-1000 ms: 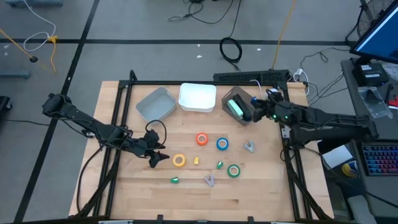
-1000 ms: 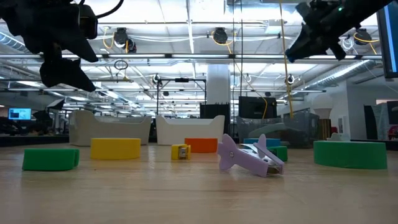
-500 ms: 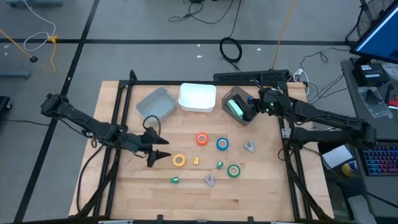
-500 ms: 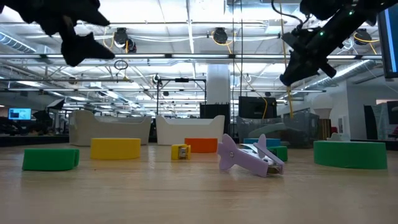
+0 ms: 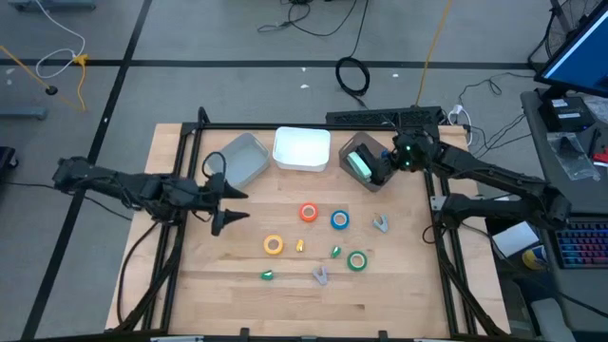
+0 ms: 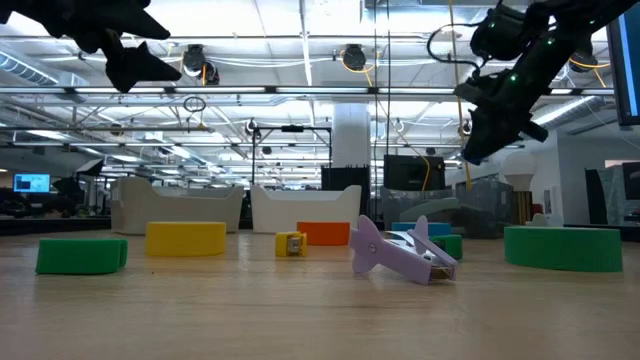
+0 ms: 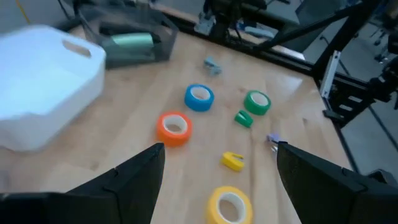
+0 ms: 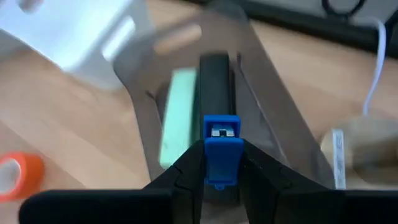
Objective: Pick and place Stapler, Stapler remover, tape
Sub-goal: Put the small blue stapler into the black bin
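Note:
My right gripper (image 8: pixel 222 177) is shut on a small blue stapler (image 8: pixel 222 146) just above the dark bin (image 5: pixel 359 157) at the far right of the table. A pale green stapler (image 8: pixel 177 118) lies inside the bin. My left gripper (image 5: pixel 226 209) hangs open over the table's left part, clear of everything. Orange (image 5: pixel 309 212), blue (image 5: pixel 339 219), yellow (image 5: pixel 274 245) and green (image 5: pixel 356 260) tape rolls lie flat on the wood. A purple stapler remover (image 6: pixel 400 255) rests near the front and a grey one (image 5: pixel 380 223) at the right. My right gripper pinches the blue stapler's two sides (image 8: pixel 211 163) between its fingers, slanting down from the table's right. The stapler's front face with its metal slot shows above the fingertips. It is lifted clear, above the bin's inside; how far back it reaches is hidden by the fingers.
A grey bin (image 5: pixel 239 159) and a white bin (image 5: pixel 302 149) stand left of the dark bin along the far edge. Small yellow (image 5: pixel 299 246) and green (image 5: pixel 335 251) pieces lie among the rolls. A black frame borders the table on both sides.
My left gripper has risen and drawn back from the yellow tape toward the table's left and far side, rolling as it went, still open. My right gripper has sunk toward the dark bin with the blue stapler and tipped further down.

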Tool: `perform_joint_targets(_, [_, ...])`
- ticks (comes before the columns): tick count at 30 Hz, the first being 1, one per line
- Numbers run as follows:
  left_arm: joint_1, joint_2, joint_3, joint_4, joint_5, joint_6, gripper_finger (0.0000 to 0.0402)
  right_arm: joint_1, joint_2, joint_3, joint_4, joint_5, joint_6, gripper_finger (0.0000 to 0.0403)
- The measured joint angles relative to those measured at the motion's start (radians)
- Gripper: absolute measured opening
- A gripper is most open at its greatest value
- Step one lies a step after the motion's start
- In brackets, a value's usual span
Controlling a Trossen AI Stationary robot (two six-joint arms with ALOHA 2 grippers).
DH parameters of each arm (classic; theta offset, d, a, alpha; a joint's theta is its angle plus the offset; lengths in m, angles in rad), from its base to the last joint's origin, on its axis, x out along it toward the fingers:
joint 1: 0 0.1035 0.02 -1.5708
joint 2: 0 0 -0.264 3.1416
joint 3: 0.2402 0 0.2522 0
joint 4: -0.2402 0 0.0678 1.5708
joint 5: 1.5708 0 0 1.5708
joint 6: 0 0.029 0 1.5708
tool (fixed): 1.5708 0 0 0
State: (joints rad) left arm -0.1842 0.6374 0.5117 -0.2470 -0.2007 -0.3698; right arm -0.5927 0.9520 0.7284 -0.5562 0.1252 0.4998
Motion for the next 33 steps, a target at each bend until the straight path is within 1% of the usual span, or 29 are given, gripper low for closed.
perform_joint_targets(5, [0.058,-0.053,-0.008,-0.034,0.057,0.072,0.031,-0.004,0.072,0.057,-0.123,0.003,-0.04,0.007])
perform_joint_targets(8, [0.083,-0.094,-0.043,-0.031,0.062,0.077,0.031,-0.004,0.115,0.093,-0.128,0.008,-0.062,0.007])
perform_joint_targets(14, [0.09,-0.197,-0.159,0.099,0.063,0.082,0.031,-0.004,0.206,0.13,-0.165,0.011,-0.101,0.007])
perform_joint_targets(17, [0.09,-0.246,-0.197,0.092,0.063,0.082,0.031,-0.003,0.243,0.13,-0.194,0.037,-0.101,0.007])
perform_joint_targets(19, [0.091,-0.276,-0.213,0.094,0.063,0.084,0.031,-0.003,0.258,0.13,-0.208,0.063,-0.101,0.007])
perform_joint_targets(25, [0.091,-0.351,-0.244,0.095,0.069,0.083,0.031,-0.003,0.275,0.13,-0.2,0.057,-0.09,0.007])
perform_joint_targets(33, [0.091,-0.378,-0.274,0.09,0.08,0.072,0.031,-0.003,0.312,0.129,-0.204,0.03,-0.074,0.0071])
